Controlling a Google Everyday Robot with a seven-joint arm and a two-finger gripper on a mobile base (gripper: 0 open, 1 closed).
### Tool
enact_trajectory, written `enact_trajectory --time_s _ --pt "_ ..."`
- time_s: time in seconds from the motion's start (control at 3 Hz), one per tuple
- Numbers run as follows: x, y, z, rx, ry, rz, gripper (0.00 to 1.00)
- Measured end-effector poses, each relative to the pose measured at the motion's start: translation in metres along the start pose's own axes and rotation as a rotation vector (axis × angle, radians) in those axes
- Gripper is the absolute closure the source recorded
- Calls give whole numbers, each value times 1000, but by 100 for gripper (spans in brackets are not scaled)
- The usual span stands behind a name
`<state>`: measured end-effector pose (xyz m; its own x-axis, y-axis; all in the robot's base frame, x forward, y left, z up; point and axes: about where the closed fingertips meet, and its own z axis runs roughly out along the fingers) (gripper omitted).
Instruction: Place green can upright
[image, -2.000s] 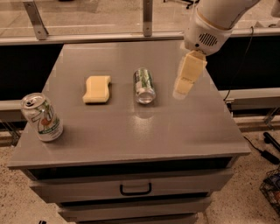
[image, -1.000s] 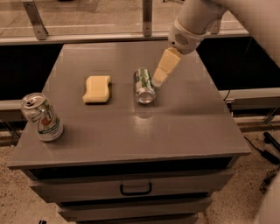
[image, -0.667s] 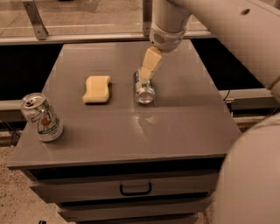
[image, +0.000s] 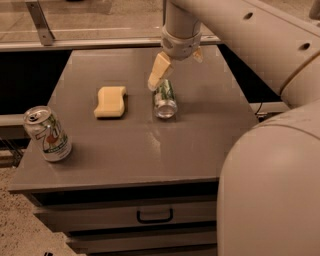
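The green can (image: 164, 96) lies on its side near the middle of the grey table (image: 150, 155), one silver end facing the camera. My gripper (image: 176, 71) hangs from the arm just above the can's far end. It is open, with one cream finger (image: 159, 73) down at the can's far left side and the other finger (image: 198, 54) apart from it on the right. Nothing is held between them.
A yellow sponge (image: 111, 101) lies left of the green can. A pale 7UP can (image: 47, 134) stands upright at the table's front left corner. My arm's bulky body (image: 270, 185) fills the right side. A drawer handle (image: 155, 216) sits below the tabletop.
My gripper has moved left from the table's right side, over to the far end of the green can, and lower. The cans and the sponge have not moved.
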<state>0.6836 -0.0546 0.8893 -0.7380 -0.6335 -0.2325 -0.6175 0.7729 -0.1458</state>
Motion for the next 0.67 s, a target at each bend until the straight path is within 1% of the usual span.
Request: enact_trajectory --time_s 0.33,0.67 --pt "4 -4 3 -59 -23 31 0" --pt "6 8 2 -57 5 94 0"
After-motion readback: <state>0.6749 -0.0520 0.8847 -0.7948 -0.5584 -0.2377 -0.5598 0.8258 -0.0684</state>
